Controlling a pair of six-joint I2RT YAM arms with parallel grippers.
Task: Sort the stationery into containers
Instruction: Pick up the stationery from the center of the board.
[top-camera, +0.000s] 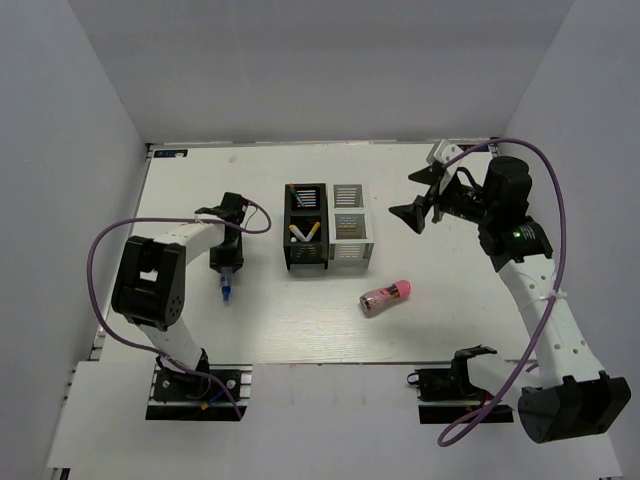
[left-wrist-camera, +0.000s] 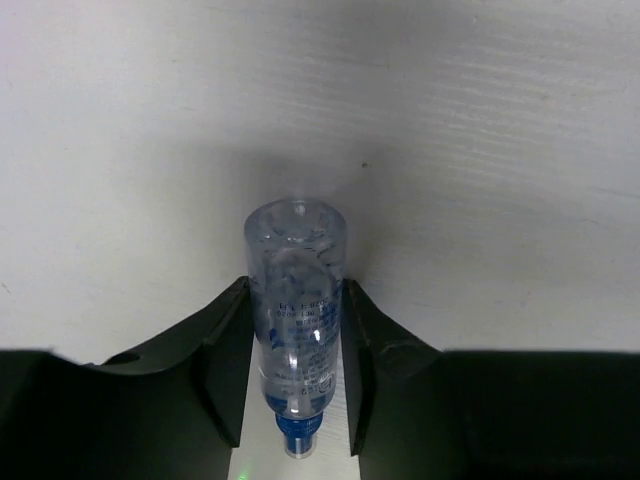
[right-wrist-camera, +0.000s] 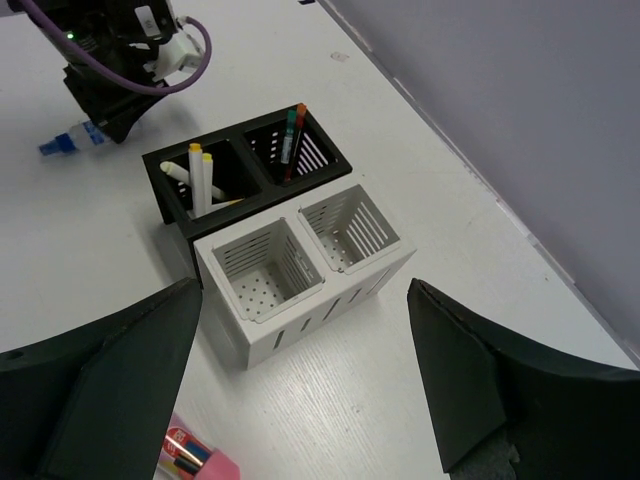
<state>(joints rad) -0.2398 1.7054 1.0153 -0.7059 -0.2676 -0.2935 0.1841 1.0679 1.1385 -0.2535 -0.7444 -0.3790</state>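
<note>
Left gripper (left-wrist-camera: 295, 400): clamped on both flanks of the clear, blue-capped bottle (left-wrist-camera: 296, 300), taken mid-body, probably for carrying; left of the organisers.
Black organiser (top-camera: 306, 228): yellow-tipped markers (top-camera: 305, 232) lean in the near compartment, darker pens (top-camera: 303, 198) in the far one.
White organiser (top-camera: 349, 228): touching the black one's right side, nothing inside; a likely home for the bottle.
Pink cylinder (top-camera: 386, 296): lying on the table (top-camera: 200, 180), near-right of the organisers, unsorted.
Right gripper (top-camera: 422, 200): jaws wide apart, holding nothing, raised far right, seemingly out of the way.

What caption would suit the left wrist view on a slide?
Left gripper clamps a small clear blue-capped bottle, cap toward the bottom of the view, over the white table.
</note>
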